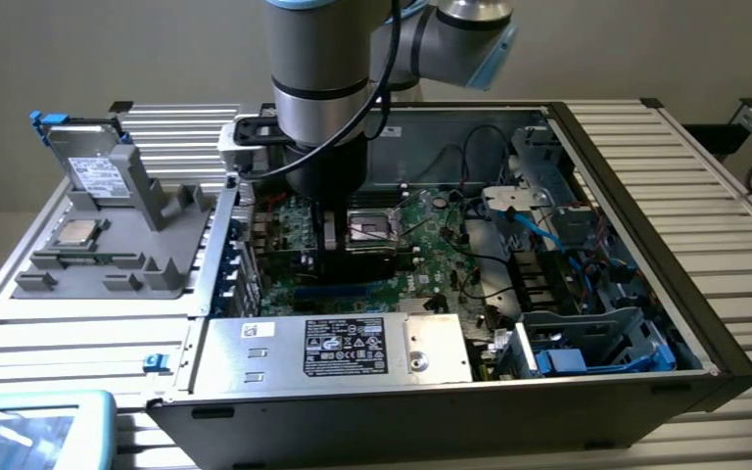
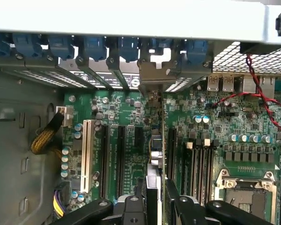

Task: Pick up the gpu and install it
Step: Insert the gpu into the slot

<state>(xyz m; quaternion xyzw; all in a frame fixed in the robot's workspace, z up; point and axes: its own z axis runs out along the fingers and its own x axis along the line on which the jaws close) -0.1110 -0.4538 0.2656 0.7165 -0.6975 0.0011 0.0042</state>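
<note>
You are looking at a robot arm (image 1: 324, 88) reaching straight down into an open computer case (image 1: 728, 372), which lies on its side on a ribbed metal bench (image 1: 689, 147). In the exterior view the arm's wrist hides the spot where it works. That spot is over the green motherboard (image 1: 448, 250), toward the exterior view's left side of the case and just beside the square processor socket (image 1: 369, 227).

In the wrist view your gripper (image 2: 154, 208) is clenched on the gpu (image 2: 153, 185), with black fingers (image 2: 131, 211) pressed against either side of the card. The gpu is seen edge-on and upright, running from between the fingers toward the row of rear slot openings. Its silver end bracket (image 2: 152, 75) stands at that row, among the blue slot latches (image 2: 91, 47). The card's lower edge is over one of the black expansion slots in the middle of the board. You cannot tell whether it is seated in the slot or just above it. A white slot (image 2: 88, 154) lies well off to one side, and red and black wires (image 2: 264, 101) cross the board on the other.

In the exterior view, a silver labelled power supply (image 1: 337, 348) sits in the near part of the case. Outside the case, on the exterior view's left, a grey tray (image 1: 128, 264) holds a drive (image 1: 95, 166) standing upright and a processor chip (image 1: 75, 232) lying flat
</note>
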